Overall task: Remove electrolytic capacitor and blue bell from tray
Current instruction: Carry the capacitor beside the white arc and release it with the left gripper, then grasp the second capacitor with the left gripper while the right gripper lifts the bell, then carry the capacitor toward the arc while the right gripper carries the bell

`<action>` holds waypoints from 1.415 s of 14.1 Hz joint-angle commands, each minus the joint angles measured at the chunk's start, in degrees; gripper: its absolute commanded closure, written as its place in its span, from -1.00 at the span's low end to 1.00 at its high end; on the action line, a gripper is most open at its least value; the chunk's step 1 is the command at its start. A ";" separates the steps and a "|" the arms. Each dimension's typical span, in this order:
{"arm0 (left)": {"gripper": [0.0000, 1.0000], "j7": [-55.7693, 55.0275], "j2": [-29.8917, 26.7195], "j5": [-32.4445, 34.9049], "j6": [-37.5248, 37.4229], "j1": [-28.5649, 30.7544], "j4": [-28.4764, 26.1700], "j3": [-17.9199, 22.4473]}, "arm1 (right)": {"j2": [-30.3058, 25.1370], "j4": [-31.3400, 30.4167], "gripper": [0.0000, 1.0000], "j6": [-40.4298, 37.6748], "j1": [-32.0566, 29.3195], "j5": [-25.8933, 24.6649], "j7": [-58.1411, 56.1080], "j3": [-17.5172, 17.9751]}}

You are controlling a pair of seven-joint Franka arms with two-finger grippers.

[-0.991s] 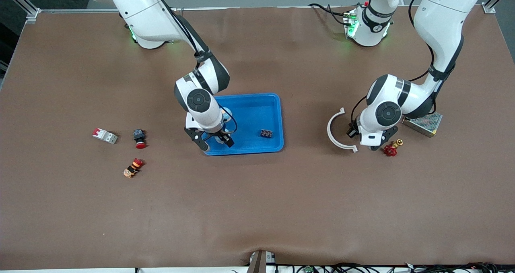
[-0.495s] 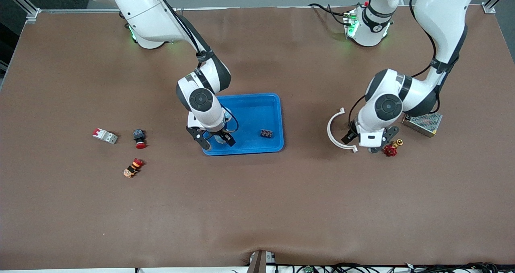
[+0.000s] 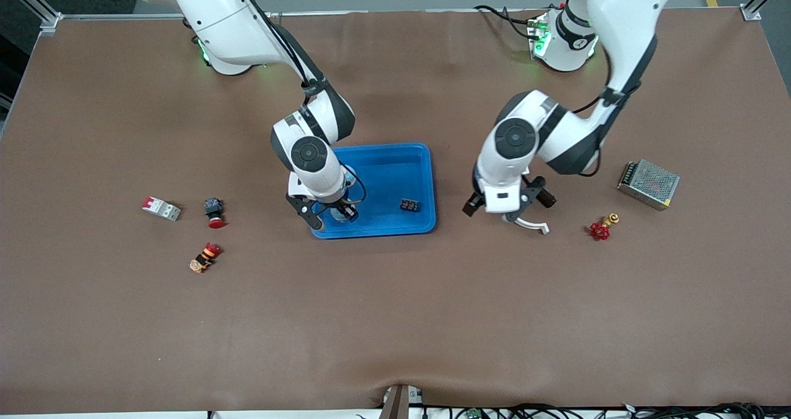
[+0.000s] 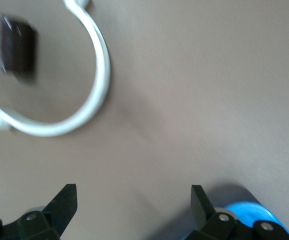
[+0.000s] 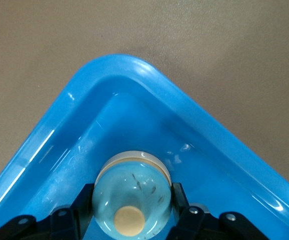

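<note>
The bell (image 5: 132,187), a shiny dome with a tan knob, sits in the corner of the blue tray (image 3: 408,156) that is nearer to the camera and toward the right arm's end. My right gripper (image 3: 334,214) is shut on it, one finger on each side of the dome. A small dark piece (image 3: 546,199) that I take for the capacitor lies on the table inside the curve of a white half ring (image 4: 92,95); it is blurred in the left wrist view (image 4: 15,45). My left gripper (image 3: 502,207) hangs open and empty over bare table between the tray and the ring.
A black block (image 3: 408,205) lies in the tray. A red valve (image 3: 599,229) and a metal mesh box (image 3: 649,184) sit toward the left arm's end. A red-and-white breaker (image 3: 161,208) and two red push buttons (image 3: 214,213) (image 3: 204,258) lie toward the right arm's end.
The left arm has swung from over the ring and red valve toward the tray, its jaws wide. The right gripper's fingers have closed on the bell.
</note>
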 commanded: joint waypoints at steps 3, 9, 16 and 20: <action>-1.00 -12.56 9.56 1.84 -0.55 -6.36 10.26 0.49 | 0.44 0.13 1.00 0.48 0.68 0.57 0.00 -0.42; -1.00 -22.15 14.05 2.99 2.61 -13.40 13.61 1.11 | -3.68 2.76 1.00 -10.49 -1.95 0.75 -7.36 -0.16; -1.00 -27.95 15.81 3.34 6.48 -15.86 13.87 2.77 | -10.27 14.54 1.00 -37.72 -15.12 5.58 -36.16 -0.60; -1.00 -29.89 16.60 3.34 9.38 -17.36 13.96 5.67 | -12.66 14.11 1.00 -40.39 -22.95 0.86 -54.64 -0.77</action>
